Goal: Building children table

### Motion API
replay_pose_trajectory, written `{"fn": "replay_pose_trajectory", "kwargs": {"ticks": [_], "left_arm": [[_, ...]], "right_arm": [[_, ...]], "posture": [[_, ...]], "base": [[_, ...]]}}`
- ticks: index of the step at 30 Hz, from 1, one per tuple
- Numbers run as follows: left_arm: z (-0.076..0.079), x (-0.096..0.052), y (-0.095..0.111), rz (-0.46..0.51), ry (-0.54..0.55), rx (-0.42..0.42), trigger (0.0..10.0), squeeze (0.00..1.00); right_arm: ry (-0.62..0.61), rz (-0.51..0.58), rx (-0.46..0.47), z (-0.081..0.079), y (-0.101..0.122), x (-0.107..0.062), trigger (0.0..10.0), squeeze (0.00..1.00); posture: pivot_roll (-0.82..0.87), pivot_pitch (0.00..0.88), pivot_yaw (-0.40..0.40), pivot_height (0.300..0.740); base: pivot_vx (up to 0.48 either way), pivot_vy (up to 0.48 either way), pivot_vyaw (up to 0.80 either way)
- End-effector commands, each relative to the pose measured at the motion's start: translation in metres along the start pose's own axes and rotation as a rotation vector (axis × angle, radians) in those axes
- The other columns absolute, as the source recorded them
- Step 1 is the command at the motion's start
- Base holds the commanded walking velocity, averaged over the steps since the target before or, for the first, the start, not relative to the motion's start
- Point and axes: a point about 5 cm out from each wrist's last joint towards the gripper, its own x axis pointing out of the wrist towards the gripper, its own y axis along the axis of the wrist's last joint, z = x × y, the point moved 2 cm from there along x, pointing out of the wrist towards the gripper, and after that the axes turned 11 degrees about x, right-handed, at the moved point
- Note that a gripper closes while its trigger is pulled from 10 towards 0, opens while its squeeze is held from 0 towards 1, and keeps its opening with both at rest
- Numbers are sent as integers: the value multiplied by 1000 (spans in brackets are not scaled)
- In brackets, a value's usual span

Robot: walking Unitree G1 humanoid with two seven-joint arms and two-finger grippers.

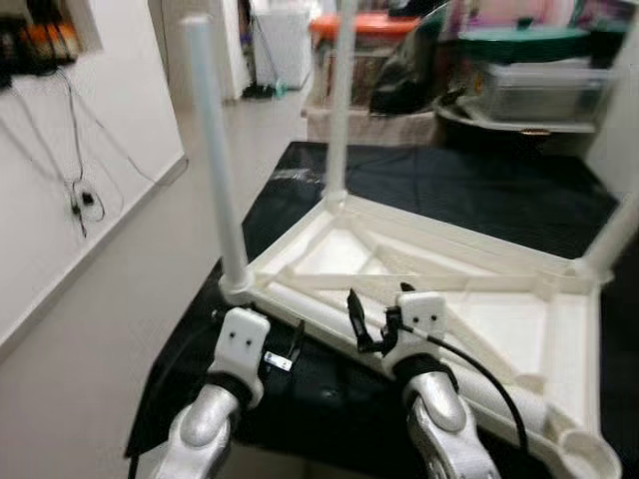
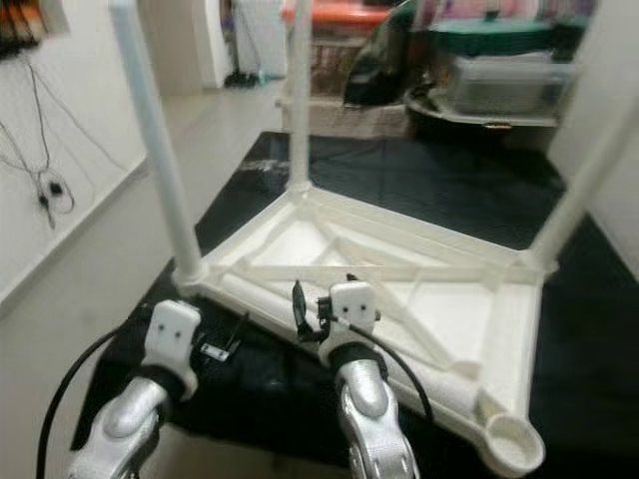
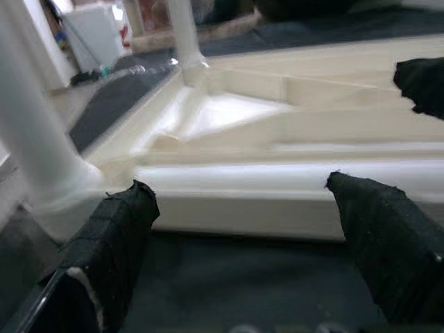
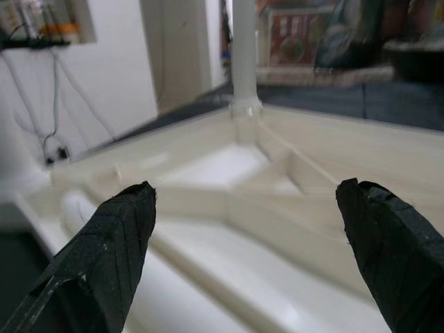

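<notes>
**Upturned children's table, three legs standing, one socket bare**

On our far left we see a white wall point(image 1: 110, 130) with a dark cable point(image 1: 82, 190) dangling down it, and a pale floor point(image 1: 150, 289) running back toward a doorway. Next comes a black mat point(image 1: 479, 195), and on it the white plastic children's table top point(image 1: 539, 329) lies upside down, its ribbed underside facing up.

We count three white legs standing upright from its corners: the near-left leg point(image 1: 215, 150), the far-left leg point(image 1: 341, 100) and the far-right leg point(image 1: 619, 235). The fourth corner, nearest on the right, shows one round empty socket point(image 1: 589, 457).

Our left gripper point(image 3: 243, 229) hovers just in front of the table top's near edge, beside the near-left leg; its two black fingers point(image 3: 111, 243) stand spread apart with nothing between them. Our right gripper point(image 4: 250, 236) sits over the near rim, reaching inward above the ribs, its fingers point(image 4: 388, 243) likewise spread wide and grasping nothing. A black cable point(image 1: 489, 384) loops along the right wrist.

Beyond the mat, across the back, stands a clutter of storage: one bin with an orange lid point(image 1: 374, 25), a dark bag point(image 1: 409, 60) and one clear container with a green lid point(image 1: 539, 70). They are blurred, so we cannot tell more.
</notes>
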Motion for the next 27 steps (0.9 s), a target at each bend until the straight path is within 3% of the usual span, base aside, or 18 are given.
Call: {"fn": "replay_pose_trajectory", "kwargs": {"ticks": [1, 7, 11, 14, 16, 21, 27], "left_arm": [[3, 0, -4, -16, -13, -3, 10000, 0], [3, 0, -4, -14, -12, -6, 10000, 0], [2, 0, -4, -17, -2, -9, 10000, 0], [2, 1, -4, -19, -3, -12, 10000, 0], [2, 0, -4, -19, -8, -20, 10000, 0], [2, -1, -3, -17, -5, -31, 10000, 0], [-1, -3, 1, 4, 18, -28, 10000, 0]], "right_arm": [[-3, -7, 11, 0, -2, 0, 10000, 0], [3, -6, 11, 0, -2, 0, 10000, 0], [7, 3, 20, -1, 0, 0, 10000, 0], [19, 39, 56, -1, 8, 3, 10000, 0], [-25, 89, 92, 9, 25, 16, 10000, 0], [-49, 141, 89, 18, 42, 29, 10000, 0], [47, 89, 39, -2, 25, 13, 10000, 0]], "posture": [[-1, 0, 23, 740], [0, 0, 22, 740], [0, 0, 21, 740], [8, 0, 22, 740], [9, 0, 24, 740], [14, 0, 21, 740], [9, 0, 17, 740]], "base": [[-442, 0, 0], [-413, 0, 0], [0, 0, 0], [0, 0, 0], [0, 0, 0], [0, 0, 0], [0, 0, 0]]}}
